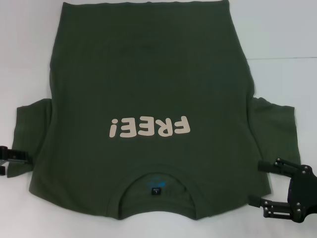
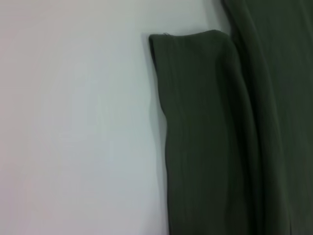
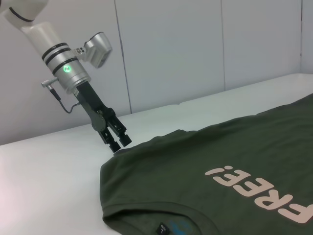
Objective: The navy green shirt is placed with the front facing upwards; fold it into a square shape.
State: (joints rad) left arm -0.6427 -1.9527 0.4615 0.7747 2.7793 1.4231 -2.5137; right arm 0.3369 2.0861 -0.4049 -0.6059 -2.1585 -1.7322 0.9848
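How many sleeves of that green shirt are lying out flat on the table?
2. The left sleeve spreads out beside the left gripper; the right sleeve lies just beyond the right gripper. Neither is folded in yet.

Shirt [image 1: 148,74]: lies flat on the surface [image 1: 277,49], spanning its middle, hem at the far edge, collar [image 1: 156,191] toward the near edge.
Lettering [image 1: 149,128]: on the chest, behind the collar.
Sleeves: one reaches toward the left edge, one toward the right.
Left claw [image 1: 20,161]: at the left sleeve's near corner, seemingly touching the cloth.
Right claw [image 1: 257,183]: just beside the shirt's near right shoulder, jaws apart.
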